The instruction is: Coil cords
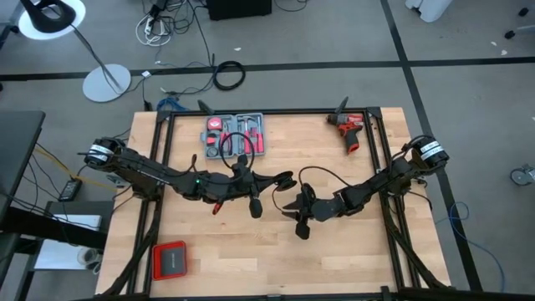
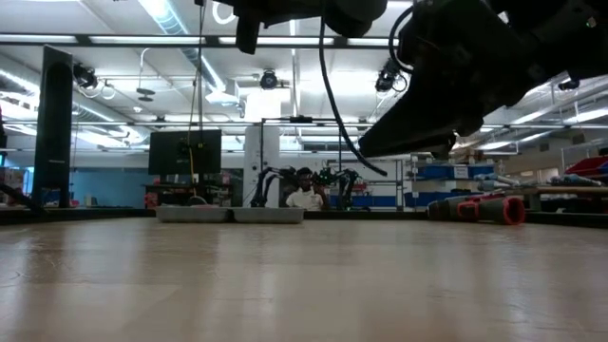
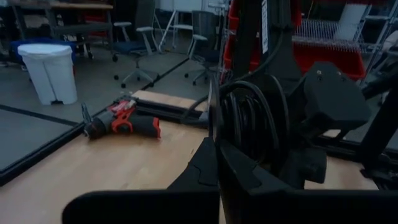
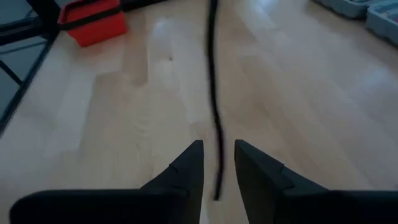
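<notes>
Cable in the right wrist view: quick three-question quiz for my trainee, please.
1. True or false: the right gripper is shut tight on the cable.
2. Which thing lies on the right arm's side of the table? A. red drill B. grey tool case C. red box
3. What does the left gripper hold?

Key: 1. False: its fingers stand apart, with the cable running between them. 2. A. 3. Coiled loops of the cable.

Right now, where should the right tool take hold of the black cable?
On the free hanging stretch of the cable, straight ahead of the right tool. That run hangs between its open fingers, clear of the table, so closing there pinches it across its thin width.
</notes>
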